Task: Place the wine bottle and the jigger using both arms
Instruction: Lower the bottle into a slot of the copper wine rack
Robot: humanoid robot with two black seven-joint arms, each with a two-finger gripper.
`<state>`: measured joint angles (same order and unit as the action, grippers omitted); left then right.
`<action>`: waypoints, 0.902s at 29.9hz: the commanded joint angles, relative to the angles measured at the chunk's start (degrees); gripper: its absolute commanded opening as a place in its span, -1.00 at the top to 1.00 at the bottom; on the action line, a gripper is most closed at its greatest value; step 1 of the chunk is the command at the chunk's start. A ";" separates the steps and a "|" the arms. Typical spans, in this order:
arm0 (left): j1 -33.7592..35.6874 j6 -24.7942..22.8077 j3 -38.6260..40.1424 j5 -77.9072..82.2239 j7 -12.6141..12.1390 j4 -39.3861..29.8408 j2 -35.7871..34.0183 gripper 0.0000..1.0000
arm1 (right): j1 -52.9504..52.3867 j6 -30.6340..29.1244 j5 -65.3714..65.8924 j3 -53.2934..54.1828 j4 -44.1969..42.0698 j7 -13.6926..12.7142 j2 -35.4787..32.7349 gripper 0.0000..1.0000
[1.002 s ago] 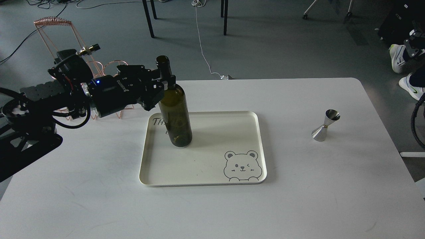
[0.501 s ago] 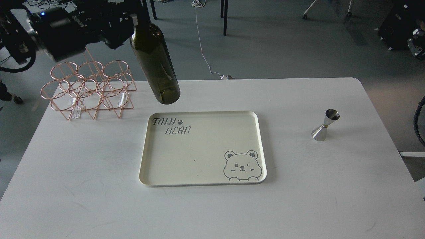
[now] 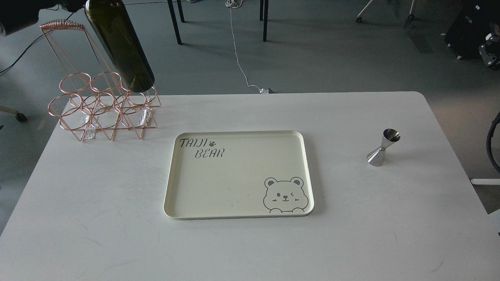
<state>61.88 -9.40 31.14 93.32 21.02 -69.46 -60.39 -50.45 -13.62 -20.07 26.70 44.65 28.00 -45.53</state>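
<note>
The wine bottle has swung up from the tray toward the copper rack; jaws hidden, can't tell; jigger waits untouched.

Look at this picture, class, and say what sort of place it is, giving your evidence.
Probably a lab or workshop, not a home or bar. A plain white table stands on grey flooring, loose cables trail across the floor, and office chair castors show at the back.
</note>
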 commanded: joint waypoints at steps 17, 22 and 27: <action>-0.18 1.75 -6.09 0.02 1.48 6.27 0.89 0.62 | -0.08 0.00 0.03 0.90 0.09 0.00 0.01 -0.95; -0.09 1.75 -6.53 0.02 1.39 6.27 1.85 0.62 | 0.00 0.00 0.03 0.81 0.17 0.00 0.01 -0.95; -0.18 1.84 -6.53 -0.07 1.21 6.27 2.64 0.62 | 0.00 -0.09 0.03 0.81 0.17 0.00 0.01 -0.95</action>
<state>61.70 -7.56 24.62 93.34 22.37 -63.18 -58.26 -50.46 -13.62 -20.05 27.58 44.78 28.00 -45.53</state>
